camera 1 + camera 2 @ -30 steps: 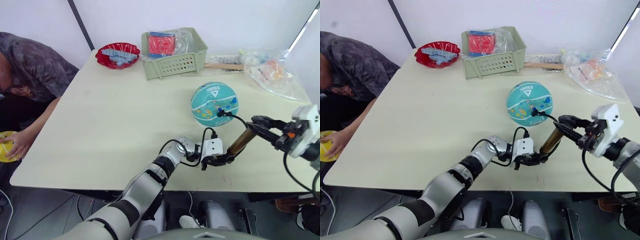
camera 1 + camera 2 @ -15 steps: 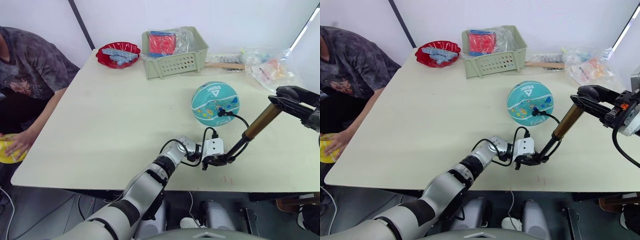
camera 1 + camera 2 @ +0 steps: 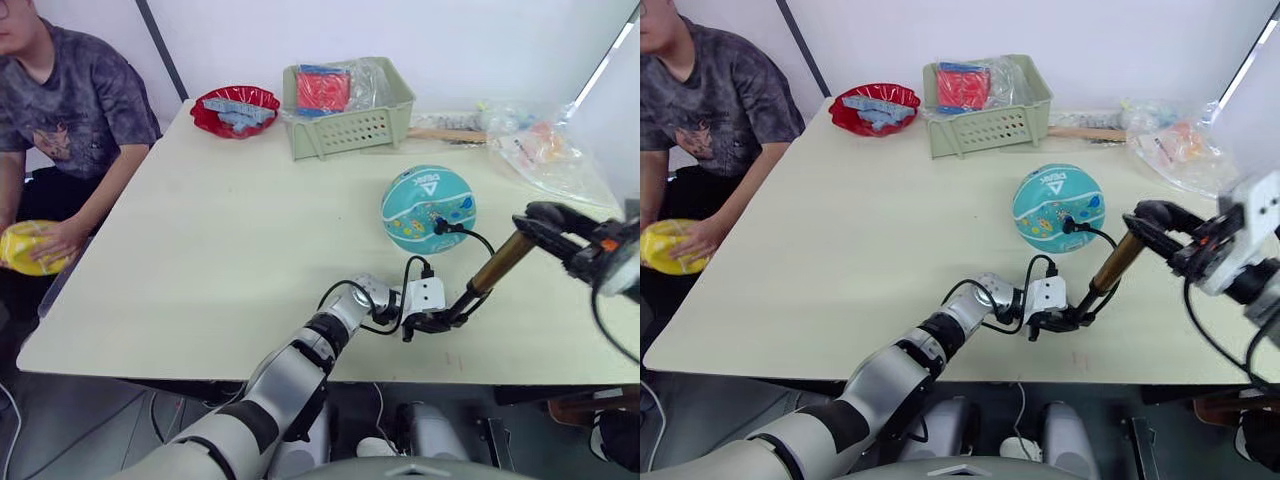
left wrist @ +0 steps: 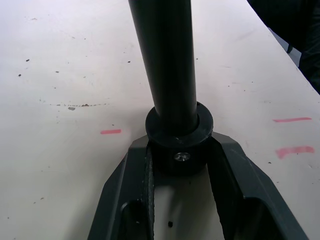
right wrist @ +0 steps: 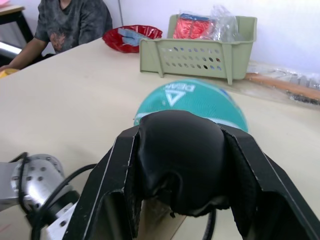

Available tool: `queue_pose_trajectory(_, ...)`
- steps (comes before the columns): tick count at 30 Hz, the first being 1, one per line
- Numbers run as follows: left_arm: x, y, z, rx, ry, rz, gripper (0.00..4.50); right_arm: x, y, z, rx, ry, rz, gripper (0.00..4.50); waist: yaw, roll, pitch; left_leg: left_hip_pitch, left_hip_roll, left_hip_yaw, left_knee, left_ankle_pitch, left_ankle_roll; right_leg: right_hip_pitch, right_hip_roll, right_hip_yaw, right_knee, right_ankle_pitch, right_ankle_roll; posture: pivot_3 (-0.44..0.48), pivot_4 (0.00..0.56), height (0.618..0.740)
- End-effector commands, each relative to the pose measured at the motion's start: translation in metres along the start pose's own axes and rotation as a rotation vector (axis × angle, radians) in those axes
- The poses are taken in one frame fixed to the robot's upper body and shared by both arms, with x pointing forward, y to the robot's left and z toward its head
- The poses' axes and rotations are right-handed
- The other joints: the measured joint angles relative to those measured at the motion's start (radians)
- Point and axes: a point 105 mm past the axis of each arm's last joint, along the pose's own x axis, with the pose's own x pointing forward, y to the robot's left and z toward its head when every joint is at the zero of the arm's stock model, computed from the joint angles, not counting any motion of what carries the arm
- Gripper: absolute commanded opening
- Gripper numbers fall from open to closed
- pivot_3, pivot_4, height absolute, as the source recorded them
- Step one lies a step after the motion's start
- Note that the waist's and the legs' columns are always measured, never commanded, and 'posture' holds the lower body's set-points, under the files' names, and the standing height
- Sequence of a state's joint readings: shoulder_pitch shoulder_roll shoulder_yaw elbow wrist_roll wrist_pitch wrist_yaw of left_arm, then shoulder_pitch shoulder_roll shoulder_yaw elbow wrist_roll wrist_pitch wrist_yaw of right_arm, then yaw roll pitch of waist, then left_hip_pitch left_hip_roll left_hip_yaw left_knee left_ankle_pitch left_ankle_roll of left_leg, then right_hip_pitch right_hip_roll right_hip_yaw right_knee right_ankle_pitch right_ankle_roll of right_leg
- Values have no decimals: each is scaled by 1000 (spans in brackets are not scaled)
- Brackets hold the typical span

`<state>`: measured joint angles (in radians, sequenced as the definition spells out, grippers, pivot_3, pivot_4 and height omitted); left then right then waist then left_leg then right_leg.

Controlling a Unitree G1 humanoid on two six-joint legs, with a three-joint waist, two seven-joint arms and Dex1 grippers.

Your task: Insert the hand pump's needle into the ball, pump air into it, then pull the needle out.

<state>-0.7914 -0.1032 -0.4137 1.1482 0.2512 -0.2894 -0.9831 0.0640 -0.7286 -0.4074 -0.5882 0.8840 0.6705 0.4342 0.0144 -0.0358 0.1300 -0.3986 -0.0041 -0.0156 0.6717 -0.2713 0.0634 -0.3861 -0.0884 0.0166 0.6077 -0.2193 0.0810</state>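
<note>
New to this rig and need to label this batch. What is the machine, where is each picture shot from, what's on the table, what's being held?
It is a humanoid robot with two arms, each ending in two black fingers. Two pictures come from the stereo camera on its head, looking down over the arms; the other two come from a camera on each wrist, looking along that arm's fingers.

The left gripper clamps the black base of the hand pump down at the table. The right gripper grips the pump's black handle at its upper end. A thin black hose runs to the teal ball.

Further back lie a green basket, a red bowl and plastic bags. A seated person holds a yellow ball.
</note>
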Motion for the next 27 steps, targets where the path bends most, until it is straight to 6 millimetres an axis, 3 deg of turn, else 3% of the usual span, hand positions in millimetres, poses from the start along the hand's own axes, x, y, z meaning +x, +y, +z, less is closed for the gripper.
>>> queue_pose_trajectory(1,-3,-22,-42,-52,157,-83,1095,-5,-21,-51,-21,150,-126,1721,-1,0,-1,1,0,1,0,0,0,0,-1,1,0,0,0,0,150,738)
queue_pose_trajectory(7,-4,-21,-42,-56,157,-77,1095,-1,-14,-74,31,142,-133,1721,-1,0,-2,1,0,0,0,0,0,0,0,0,0,0,0,0,150,738)
queue_pose_trajectory(11,-4,-21,-42,-57,157,-78,1095,1,-12,-77,14,133,-126,1721,-1,0,-2,1,0,1,0,0,0,0,-1,1,0,0,0,0,150,738)
queue_pose_trajectory(14,-4,-21,-43,-60,158,-78,1095,1,-21,-60,28,75,-181,1721,-1,0,-2,1,0,0,0,0,0,0,-1,1,0,0,0,0,150,738)
queue_pose_trajectory(27,-4,-22,-43,-62,157,-82,1095,-9,-27,29,-107,-67,-107,1721,1,11,7,-2,-3,1,0,0,0,0,-4,1,-1,0,0,0,150,738)
